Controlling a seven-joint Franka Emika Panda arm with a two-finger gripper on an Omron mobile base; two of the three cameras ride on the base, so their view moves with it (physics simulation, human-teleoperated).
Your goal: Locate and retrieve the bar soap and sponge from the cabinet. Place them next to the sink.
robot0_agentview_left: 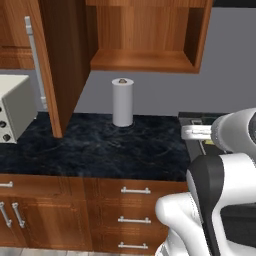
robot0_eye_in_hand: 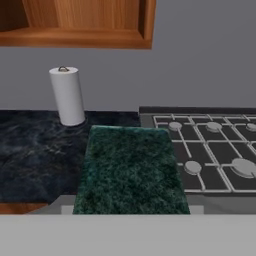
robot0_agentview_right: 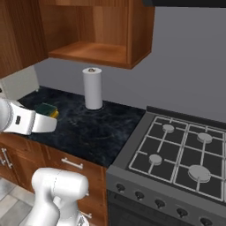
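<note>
In the left base view, the reddish-brown wooden wall cabinet [robot0_agentview_left: 145,37] is seen with its tall door [robot0_agentview_left: 55,65] swung open, the long vertical silver bar handle [robot0_agentview_left: 36,62] showing on the door's face. The one shelf in sight carries nothing that can be seen. Below it, a white upright cylinder of paper towel [robot0_agentview_left: 122,102] stands on the dark, marbled stone counter [robot0_agentview_left: 100,150]. A pale boxy appliance with dark knobs [robot0_agentview_left: 15,107] sits at the left, and wooden drawers with short silver handles [robot0_agentview_left: 135,205] run beneath.

In the right base view, the small rectangular sponge [robot0_agentview_right: 47,109], yellow with a dark green scouring layer, is seen at the end of the white arm, above the counter's left part. A black gas stove with grey grates and round burners [robot0_agentview_right: 181,154] adjoins the counter.

In the hand view, the sponge's rough, fibrous green face [robot0_eye_in_hand: 131,170] lies flat and close before the camera. Whether the jaws are closed on it cannot be told, since the tips are hidden.
</note>
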